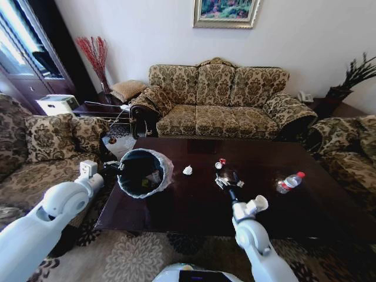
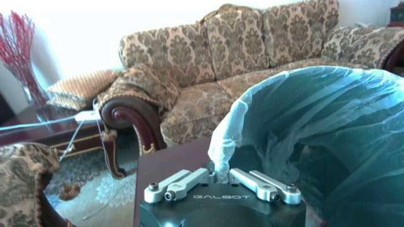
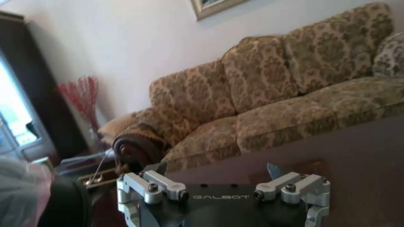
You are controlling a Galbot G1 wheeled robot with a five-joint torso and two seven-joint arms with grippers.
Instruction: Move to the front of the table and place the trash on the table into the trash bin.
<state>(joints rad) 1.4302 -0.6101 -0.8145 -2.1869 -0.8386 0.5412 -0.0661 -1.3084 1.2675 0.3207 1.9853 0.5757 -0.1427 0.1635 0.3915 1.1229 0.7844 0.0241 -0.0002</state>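
Floral-patterned sofas are standing around the large rectangular coffee table of glossy dark brown wood (image 1: 194, 205), which is filling the middle of the head view. At its left edge the small round black bin with a translucent whitish plastic bag (image 1: 143, 172) is sitting, and the left gripper (image 1: 110, 168) is pinching the bag at the rim; in the left wrist view its fingers (image 2: 252, 182) are closed together on the plastic. Inside the bin something pale is lying, but it is too dark to make out. To the right, three pieces of trash are lying apart on the table: one crumpled white paper (image 1: 187, 170), one small red-and-white scrap (image 1: 220, 164) and one clear water bottle with a red cap (image 1: 290, 183) on its side. The right gripper (image 1: 227, 177) is hovering just in front of the scrap, with its jaws spread wide and holding nothing.
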